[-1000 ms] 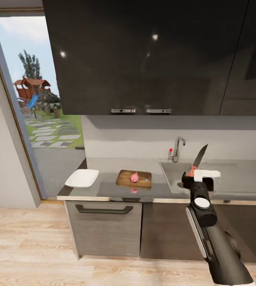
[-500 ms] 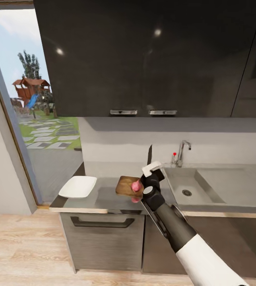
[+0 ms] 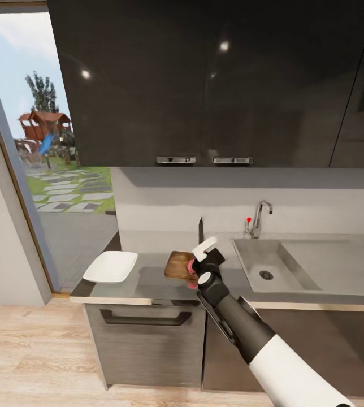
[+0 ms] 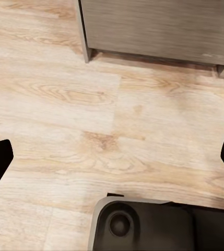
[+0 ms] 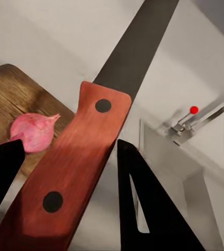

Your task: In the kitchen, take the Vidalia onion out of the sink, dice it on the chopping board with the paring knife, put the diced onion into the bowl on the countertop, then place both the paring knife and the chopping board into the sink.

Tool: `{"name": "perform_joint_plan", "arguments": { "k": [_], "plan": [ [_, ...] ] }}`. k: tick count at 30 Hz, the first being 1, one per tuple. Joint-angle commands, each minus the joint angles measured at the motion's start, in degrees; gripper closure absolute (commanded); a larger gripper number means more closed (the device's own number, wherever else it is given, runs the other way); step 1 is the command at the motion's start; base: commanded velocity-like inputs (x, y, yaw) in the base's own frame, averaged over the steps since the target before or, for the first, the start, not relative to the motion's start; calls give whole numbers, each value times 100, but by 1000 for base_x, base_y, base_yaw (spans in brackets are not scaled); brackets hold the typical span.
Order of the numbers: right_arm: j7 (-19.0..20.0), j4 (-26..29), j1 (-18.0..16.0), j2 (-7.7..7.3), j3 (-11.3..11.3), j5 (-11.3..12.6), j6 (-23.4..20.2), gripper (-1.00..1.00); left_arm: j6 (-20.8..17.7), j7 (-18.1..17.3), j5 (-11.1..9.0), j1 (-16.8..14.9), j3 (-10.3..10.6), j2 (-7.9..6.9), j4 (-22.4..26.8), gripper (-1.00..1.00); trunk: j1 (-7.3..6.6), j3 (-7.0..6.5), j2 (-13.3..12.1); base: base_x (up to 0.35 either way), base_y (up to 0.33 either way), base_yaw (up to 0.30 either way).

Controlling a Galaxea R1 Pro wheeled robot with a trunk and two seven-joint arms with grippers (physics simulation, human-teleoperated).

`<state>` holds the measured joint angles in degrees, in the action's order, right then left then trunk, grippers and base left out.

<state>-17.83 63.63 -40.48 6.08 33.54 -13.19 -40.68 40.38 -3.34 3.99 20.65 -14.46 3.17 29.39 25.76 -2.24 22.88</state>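
Holding: my right gripper pinching paring knife, blade up.
Onion: Vidalia onion sits on chopping board.
Left gripper: spread.
Risk: blade upright; bad tilt-down could knock the onion off.

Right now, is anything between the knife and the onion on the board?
Nothing visible. The right gripper holds the knife, blade up, just above the board; the onion lies bare, with open air between.
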Motion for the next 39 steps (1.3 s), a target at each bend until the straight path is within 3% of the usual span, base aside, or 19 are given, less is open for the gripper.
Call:
{"name": "perform_joint_plan", "arguments": {
  "k": [1, 2, 4, 5, 7, 13, 18, 19, 20, 22, 26, 28, 33, 35, 39],
  "plan": [
    [-2, 1, -4, -5, 111, -22, -84, 100, 5, -35, 41, 2, -48, 9, 6, -100, 2, 1, 3, 0, 0, 0],
    [8, 0, -4, -11, 238, -23, -155, 100, 5, -35, 41, 3, -48, 9, 4, -100, 2, 1, 3, 0, 0, 0],
    [21, 2, -3, -27, 757, -29, -443, 100, 5, -35, 41, 3, -48, 9, -1, -100, 2, 1, 3, 0, 0, 0],
    [23, 1, -3, -27, 853, -31, -490, 100, 5, -35, 41, 2, -46, 9, -2, -100, 2, 1, 3, 0, 0, 0],
    [24, 1, -4, -27, 978, -32, -551, 100, 5, -35, 41, 4, -48, 9, -2, -100, 2, 1, 3, 0, 0, 0],
    [15, 2, -4, -82, 1033, -43, -572, 100, 5, -35, 41, 1, -41, 9, -2, -100, 2, 1, 3, 1, -117, 0],
    [34, 1, -4, -91, 1309, -556, -565, 100, 5, -35, 41, 1, -39, 9, -3, -100, 2, 1, 3, 76, -263, 0],
    [49, 0, -2, -84, 1480, -762, -559, 100, 1, -35, 39, 1, -39, 9, -3, -100, 2, 1, 3, 146, -271, 0],
    [53, 0, -3, -78, 1544, -797, -558, 100, 2, -35, 40, 1, -39, 9, -3, -100, 2, 1, 3, 171, -258, 0],
    [56, 0, -3, -63, 1670, -828, -557, 100, 4, -35, 39, 1, -39, 9, -3, -100, 2, 1, 3, 192, -247, 0],
    [73, 0, -2, -21, 2201, -856, -556, 100, -1, -34, 35, -5, -40, 9, -3, -100, 2, 1, 3, 213, -236, 0],
    [76, 0, -3, 4, 2325, -859, -556, 100, -3, -31, 36, -7, -39, 9, -7, -100, 2, 1, 3, 216, -242, 0],
    [116, 0, -2, 15, 2372, -860, -543, 100, -4, -28, 37, -10, -39, 10, -40, -100, 2, 1, 3, 203, -253, 0],
    [322, -3, -3, 19, 2413, -860, -540, 100, -4, -27, 38, -26, -39, 9, -64, -100, 2, 1, 3, 181, -232, 0],
    [819, -1, -3, 24, 2757, -860, -531, 100, -4, -26, 34, -72, -39, 10, -100, -100, 2, 1, 3, 69, -92, 0]
  ]
}}
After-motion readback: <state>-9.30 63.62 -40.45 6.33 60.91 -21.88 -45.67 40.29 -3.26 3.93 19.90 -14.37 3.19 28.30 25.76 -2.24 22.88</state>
